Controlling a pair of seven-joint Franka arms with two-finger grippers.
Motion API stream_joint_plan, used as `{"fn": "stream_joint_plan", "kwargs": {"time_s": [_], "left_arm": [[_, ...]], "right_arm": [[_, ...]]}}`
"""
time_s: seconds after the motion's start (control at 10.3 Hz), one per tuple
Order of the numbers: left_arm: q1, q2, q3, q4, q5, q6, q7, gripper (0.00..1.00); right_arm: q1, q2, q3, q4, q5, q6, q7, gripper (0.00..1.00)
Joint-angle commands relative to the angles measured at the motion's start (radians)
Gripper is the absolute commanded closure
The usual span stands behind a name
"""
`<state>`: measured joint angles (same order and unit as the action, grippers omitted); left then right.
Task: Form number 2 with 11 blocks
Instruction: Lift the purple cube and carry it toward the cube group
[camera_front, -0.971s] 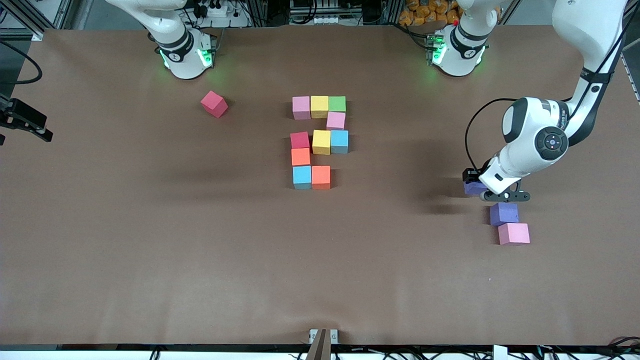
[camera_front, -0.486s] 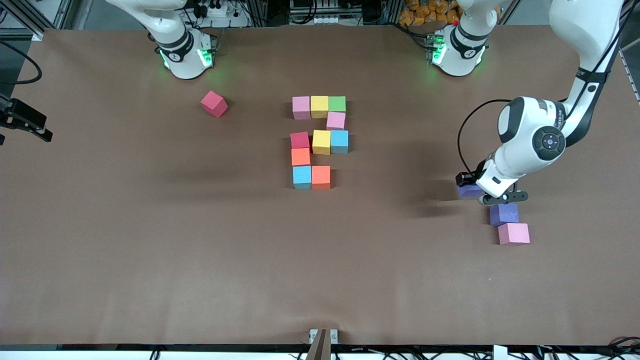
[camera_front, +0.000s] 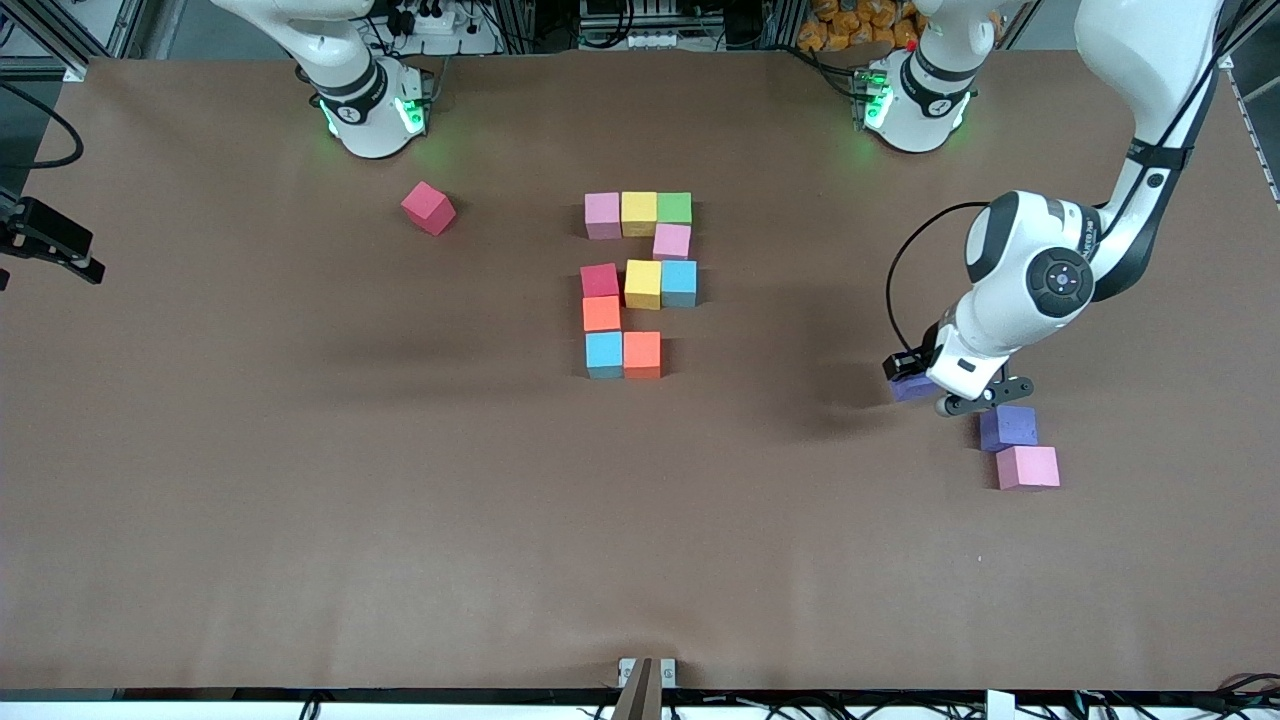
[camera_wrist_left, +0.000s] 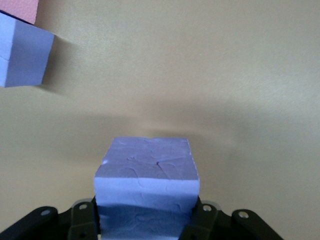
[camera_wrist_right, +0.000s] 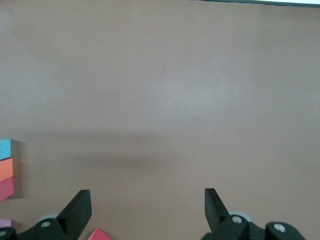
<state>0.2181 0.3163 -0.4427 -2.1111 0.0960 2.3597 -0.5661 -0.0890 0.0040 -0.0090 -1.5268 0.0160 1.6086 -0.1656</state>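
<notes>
Brown paper covers the table (camera_front: 200, 500) and I've got plenty of bare room on it. Going across the front view: a loose red block (camera_front: 428, 208) sits near the right arm's base, apart from the rest. The right gripper (camera_wrist_right: 148, 207) I see at the front view's left edge and in its own wrist view, fingers spread wide, nothing between them, over bare table with the digit's edge just in sight; that arm is waiting. Mid-table is the number 2 (camera_front: 640, 285), ten blocks down: three-wide top row, one pink under the green, three-wide middle row, one orange under the red, then light blue and orange in the bottom row. The open slot is the end of that bottom row, beside the orange block (camera_front: 642, 353) toward the left arm's end. The left gripper (camera_front: 925, 392) is up over bare table toward its own end, fingers clamped on the purple block (camera_wrist_left: 147, 187), which sits square between them. The slot lies from there toward the digit; as I judge it the path is clear, with only the orange neighbour to clear. A spare purple block (camera_front: 1007, 427) and spare pink block (camera_front: 1028, 467) lie touching each other, just beside the gripper.
</notes>
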Motion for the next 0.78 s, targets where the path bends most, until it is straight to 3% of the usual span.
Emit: {"fn": "stream_joint_plan", "kwargs": {"time_s": [0.0,0.39,0.68], "left_arm": [[-0.048,0.052,-0.002,0.06,-0.016,-0.017,-0.136,0.6],[-0.127,0.102,-0.002,0.103,-0.019,-0.007,-0.448,0.6],[-0.166,0.106,-0.002,0.105,-0.088,0.036,-0.679,0.59]], "right_arm": [[-0.012,0.004,0.008,0.008,0.013,-0.004,0.008,0.0],[-0.008,0.005,0.009,0.005,0.015,-0.006,0.008,0.0],[-0.011,0.005,0.009,0.005,0.013,-0.009,0.008,0.0]]}}
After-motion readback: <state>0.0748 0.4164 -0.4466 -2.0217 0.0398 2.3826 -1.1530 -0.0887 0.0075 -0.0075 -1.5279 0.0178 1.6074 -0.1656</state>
